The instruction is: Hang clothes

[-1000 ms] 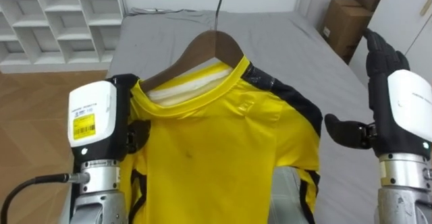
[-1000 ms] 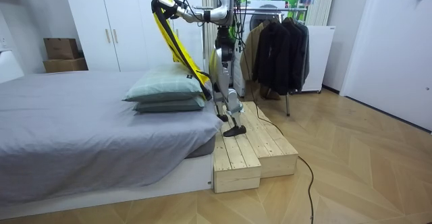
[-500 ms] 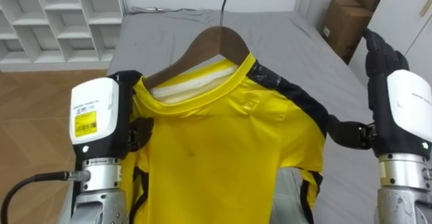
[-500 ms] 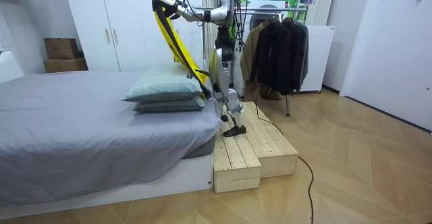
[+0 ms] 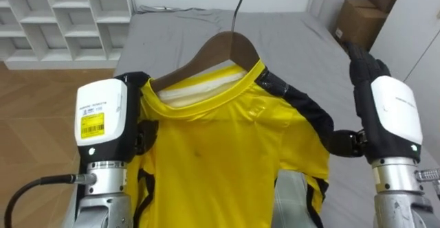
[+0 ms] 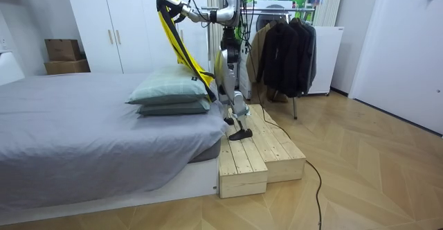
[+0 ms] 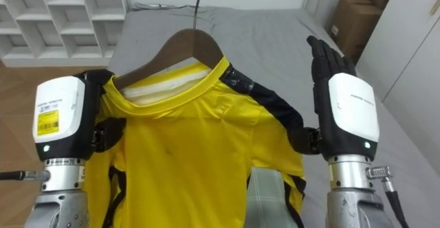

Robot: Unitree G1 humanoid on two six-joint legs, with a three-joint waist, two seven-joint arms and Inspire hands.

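A yellow shirt (image 5: 220,152) with black shoulder trim hangs on a wooden hanger (image 5: 220,49), held up in front of me over the bed. Its metal hook runs up out of the picture. My left hand (image 5: 103,118) is at the shirt's left shoulder, thumb pinching the cloth edge, the other fingers hidden behind it. At the other shoulder my right hand (image 5: 392,111) stands with its fingers straight up and its thumb against the black sleeve edge. In the room view I stand on a wooden platform (image 6: 256,154) beside the bed, arms raised with the shirt (image 6: 176,39).
The grey bed (image 5: 289,29) lies below, with two pillows (image 6: 173,91) near me. A white cubby shelf (image 5: 62,15) stands at the left, a cardboard box (image 5: 357,22) at the right. A rack of dark clothes (image 6: 287,50) stands behind me.
My right hand has moved inward, and its thumb, apart from the shirt before, now touches the sleeve. The shirt and hanger sit slightly further right in the picture.
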